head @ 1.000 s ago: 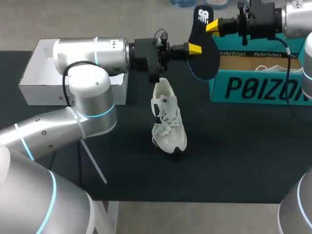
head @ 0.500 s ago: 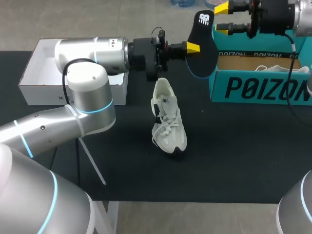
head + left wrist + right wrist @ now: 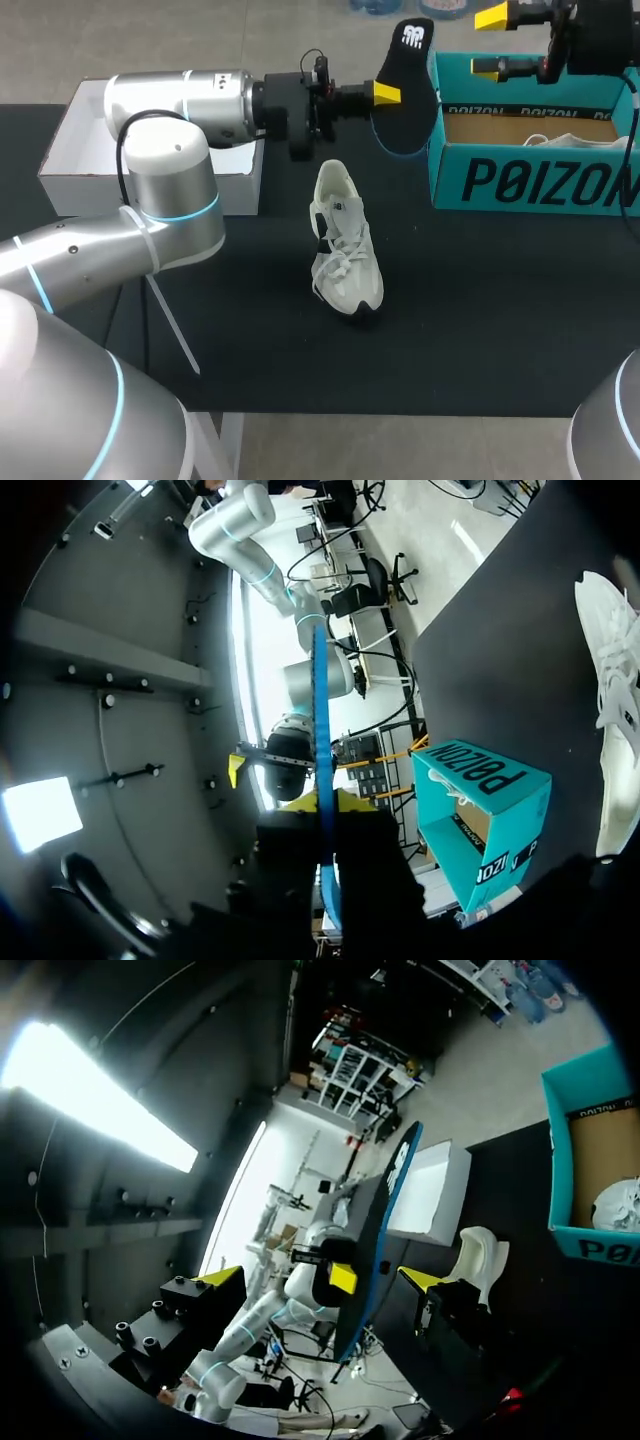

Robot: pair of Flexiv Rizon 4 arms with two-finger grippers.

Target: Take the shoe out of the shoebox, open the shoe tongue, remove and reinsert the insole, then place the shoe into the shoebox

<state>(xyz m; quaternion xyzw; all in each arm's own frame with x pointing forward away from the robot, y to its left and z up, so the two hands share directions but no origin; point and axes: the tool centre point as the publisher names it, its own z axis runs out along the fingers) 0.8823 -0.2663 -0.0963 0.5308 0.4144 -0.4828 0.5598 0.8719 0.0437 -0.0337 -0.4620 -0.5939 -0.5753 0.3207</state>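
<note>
Pinching the black insole [image 3: 408, 110], the left claw [image 3: 389, 95] hangs above the white sneaker [image 3: 345, 250] on the bench [image 3: 500, 330]; the right claw [image 3: 492, 42], spread, hangs beside the insole, near the teal shoebox [image 3: 530, 180].

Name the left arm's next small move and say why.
Probably lower the insole toward the opening of the white shoe to begin reinserting it. The left pincer alone grips the insole, held in the air near the shoe's heel end. The right pincer is open, apart from it, by the teal shoebox.
</note>
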